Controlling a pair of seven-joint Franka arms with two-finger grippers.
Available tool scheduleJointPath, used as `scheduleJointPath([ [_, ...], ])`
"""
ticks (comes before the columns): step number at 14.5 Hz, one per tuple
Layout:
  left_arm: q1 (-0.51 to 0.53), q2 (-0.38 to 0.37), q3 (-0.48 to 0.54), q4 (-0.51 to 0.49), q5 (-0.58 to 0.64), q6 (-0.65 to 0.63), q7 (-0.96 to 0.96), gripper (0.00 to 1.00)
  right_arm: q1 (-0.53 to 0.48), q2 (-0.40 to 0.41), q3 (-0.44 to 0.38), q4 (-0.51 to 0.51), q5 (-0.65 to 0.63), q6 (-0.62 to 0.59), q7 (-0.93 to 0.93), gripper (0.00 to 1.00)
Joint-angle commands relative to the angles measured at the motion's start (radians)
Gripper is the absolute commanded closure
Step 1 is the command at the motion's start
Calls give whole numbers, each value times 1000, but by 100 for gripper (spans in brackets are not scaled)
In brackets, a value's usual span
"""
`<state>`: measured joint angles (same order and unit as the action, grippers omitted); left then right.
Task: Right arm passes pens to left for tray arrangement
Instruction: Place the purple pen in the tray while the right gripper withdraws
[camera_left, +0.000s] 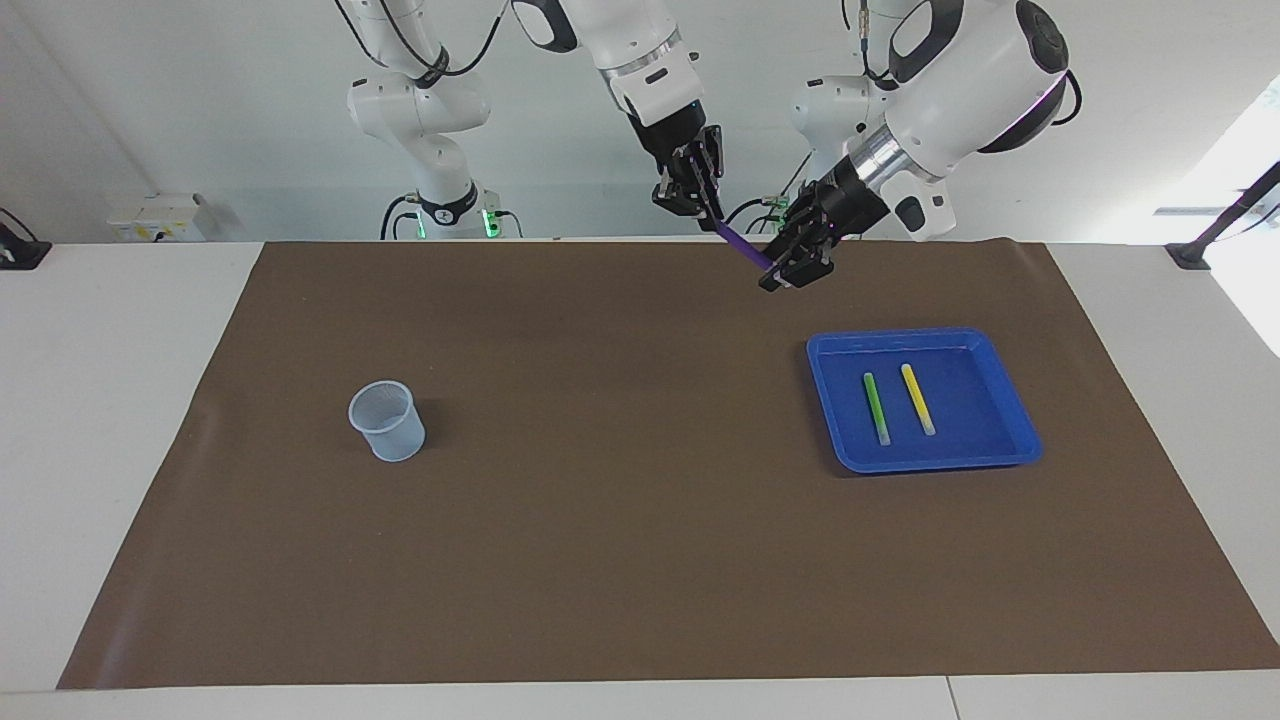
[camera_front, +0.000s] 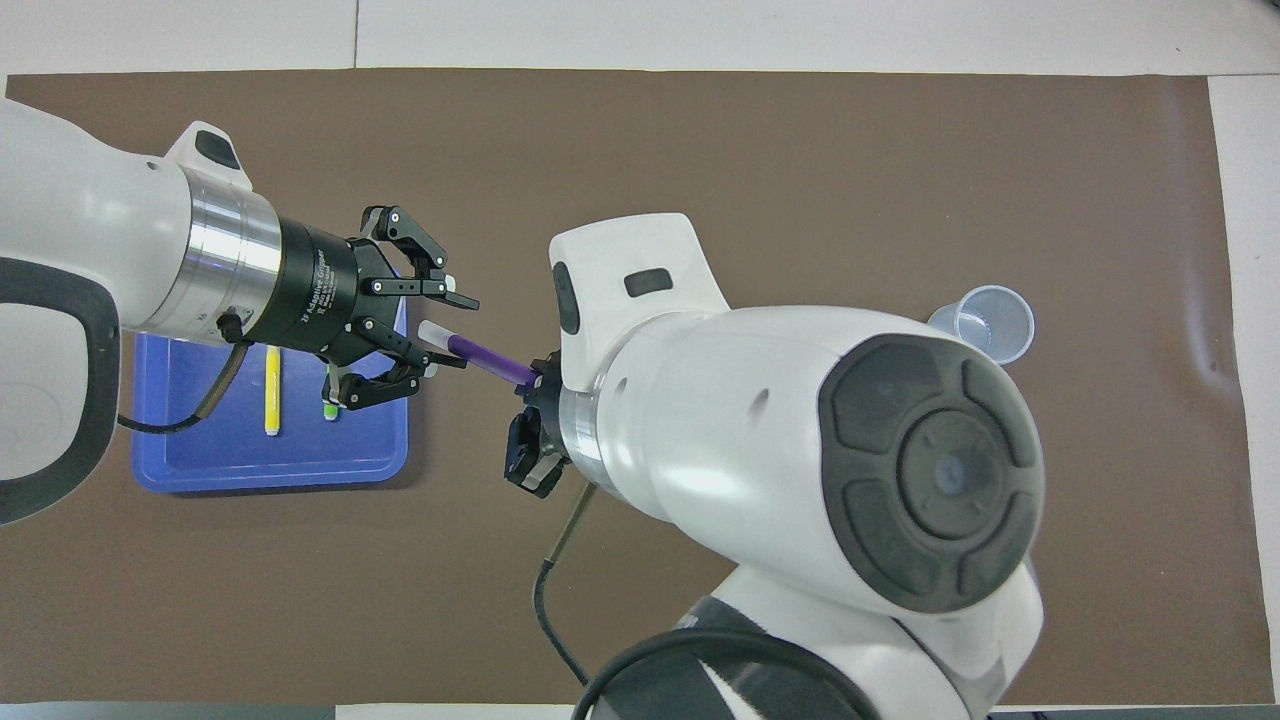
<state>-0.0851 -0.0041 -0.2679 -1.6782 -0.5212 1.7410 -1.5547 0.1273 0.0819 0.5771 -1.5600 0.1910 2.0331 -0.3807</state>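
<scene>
Right gripper (camera_left: 700, 208) pinches the purple pen (camera_front: 480, 353) aloft over the mat's middle, near the tray (camera_left: 1015, 440), while left gripper (camera_front: 440, 330), fingers part-spread about its pale tip per overhead view, risks a slipped handover from so short a purchase; facing view hides that gap.

From above I see my right gripper (camera_front: 535, 385) holding the purple pen (camera_front: 480, 353), its pale tip between the left gripper's (camera_front: 440, 335) half-closed jaws; green pen (camera_front: 329, 408) and yellow pen (camera_front: 271, 390) lie in the tray (camera_front: 260, 465)
</scene>
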Motion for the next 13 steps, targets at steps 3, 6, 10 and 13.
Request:
scheduleJointPath([
  [3, 1, -34, 3, -44, -19, 46, 25, 100, -9, 15, 15, 23, -9, -19, -15, 100],
  [6, 4, -34, 3, -44, -19, 48, 24, 100, -9, 15, 15, 23, -7, -16, -15, 100],
  [10, 4, -34, 4, -44, -19, 49, 18, 100, -9, 15, 15, 23, -7, -14, -14, 100],
  [13, 4, -34, 4, -44, -19, 49, 16, 100, -9, 13, 15, 23, -7, -17, -10, 0],
])
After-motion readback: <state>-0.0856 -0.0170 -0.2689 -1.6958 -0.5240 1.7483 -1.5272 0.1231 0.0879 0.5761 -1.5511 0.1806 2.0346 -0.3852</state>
